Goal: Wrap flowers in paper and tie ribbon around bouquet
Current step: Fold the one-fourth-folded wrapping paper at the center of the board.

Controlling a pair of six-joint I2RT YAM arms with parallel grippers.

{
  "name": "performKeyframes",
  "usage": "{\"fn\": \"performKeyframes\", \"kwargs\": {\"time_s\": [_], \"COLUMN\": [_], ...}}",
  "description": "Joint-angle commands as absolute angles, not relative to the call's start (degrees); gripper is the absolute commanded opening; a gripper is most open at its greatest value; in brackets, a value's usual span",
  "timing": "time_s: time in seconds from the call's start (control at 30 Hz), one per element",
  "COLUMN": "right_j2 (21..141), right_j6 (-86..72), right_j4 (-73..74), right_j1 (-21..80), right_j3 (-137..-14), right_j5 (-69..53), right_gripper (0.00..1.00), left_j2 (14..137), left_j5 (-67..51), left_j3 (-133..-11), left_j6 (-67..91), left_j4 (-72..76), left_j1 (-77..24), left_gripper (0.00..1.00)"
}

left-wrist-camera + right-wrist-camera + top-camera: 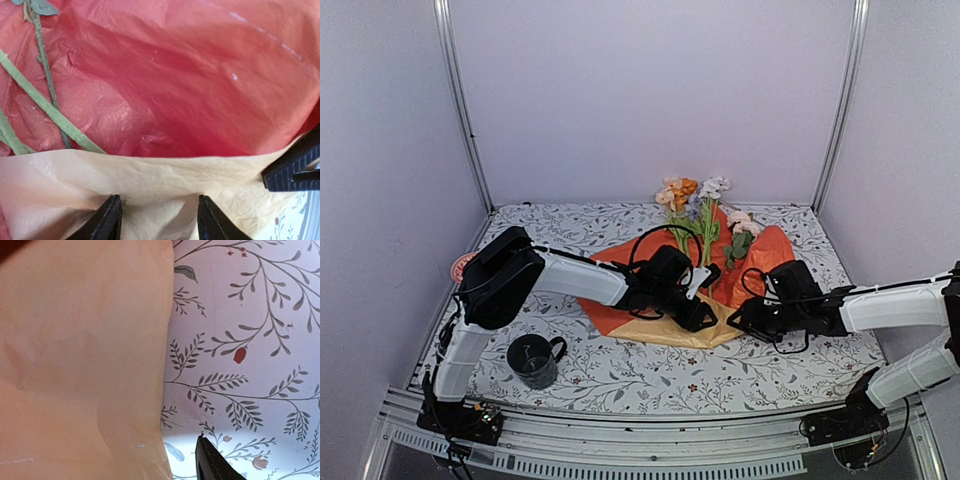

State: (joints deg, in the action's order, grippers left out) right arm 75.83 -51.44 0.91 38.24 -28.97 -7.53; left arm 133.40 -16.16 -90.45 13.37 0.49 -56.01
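Note:
The paper (760, 255) lies spread at mid-table, orange-red side up, with a mustard-yellow flap (670, 332) folded over at its near edge. The flowers (690, 195) lie on it, heads toward the back wall, and their green stems (45, 107) cross the red sheet. My left gripper (698, 318) is open, its tips (160, 215) apart on the yellow flap. My right gripper (742, 322) is at the flap's right edge. One of its fingers (207, 462) stands clear of the paper (75, 365), which hides the other. No ribbon shows in any view.
A dark mug (533, 360) stands near the front left of the leaf-printed tablecloth (620, 375). A small red disc (463, 266) sits at the left wall. Black cables loop above the paper (665, 235). The right gripper's finger (295, 170) shows in the left wrist view.

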Motion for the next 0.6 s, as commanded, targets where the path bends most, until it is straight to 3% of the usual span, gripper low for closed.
{"fn": "performKeyframes", "kwargs": {"time_s": [0.0, 0.3, 0.4, 0.57], "right_j2": [73.2, 61.5, 58.5, 58.1], "right_j6": [-55.9, -45.8, -40.3, -39.3], "right_j4": [0.9, -6.8, -10.5, -17.9], "right_j1": [38.7, 38.5, 38.3, 38.1], "right_j3": [-26.9, -26.5, -26.3, -24.7], "right_j5": [-4.3, -8.7, -8.8, -12.2], "right_gripper": [0.44, 0.84, 0.92, 0.94], "left_j2": [138.0, 138.3, 138.3, 138.2], "left_j5": [-11.7, -11.7, -11.5, -11.2], "left_j3": [-87.5, -87.5, -87.6, -87.7], "left_j6": [14.0, 13.7, 13.6, 13.5], "left_j4": [-7.8, -8.1, -8.1, -8.4], "left_j1": [-53.1, -53.1, -53.1, -53.1], "left_gripper": [0.53, 0.53, 0.53, 0.53]}}
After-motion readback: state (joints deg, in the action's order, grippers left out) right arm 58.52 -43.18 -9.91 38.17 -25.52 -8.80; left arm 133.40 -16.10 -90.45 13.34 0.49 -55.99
